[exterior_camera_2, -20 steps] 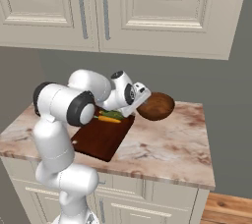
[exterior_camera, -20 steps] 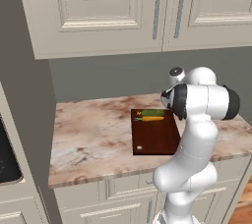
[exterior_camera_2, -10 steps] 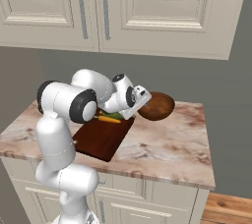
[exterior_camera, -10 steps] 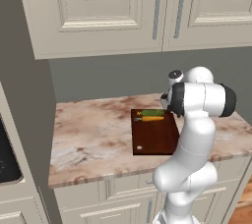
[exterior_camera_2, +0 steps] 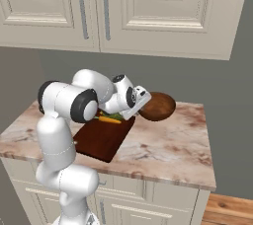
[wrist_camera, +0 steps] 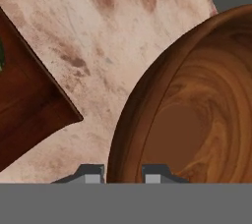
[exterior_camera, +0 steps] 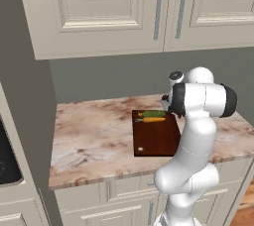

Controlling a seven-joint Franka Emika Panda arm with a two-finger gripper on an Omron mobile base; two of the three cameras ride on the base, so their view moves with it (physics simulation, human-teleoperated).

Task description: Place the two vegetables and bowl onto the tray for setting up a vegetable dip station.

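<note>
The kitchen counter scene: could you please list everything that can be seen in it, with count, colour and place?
carrot: one, orange with a green top, at the far end of the tray.
cucumber: one, dark green, on the tray just behind the carrot.
bowl: one, reddish-brown, tilted by the hand, off the tray's right side.
tray: one, dark brown with a pale dot, on the counter.
counter: one, pinkish-beige marble, under the cabinets.
wall cabinets: cream doors with grey bar handles, above the counter.
base cabinets: cream, below the counter.
arm: one, white with dark joints, in front of the counter.
hand: one, fingertips closed on the bowl's rim.
</note>
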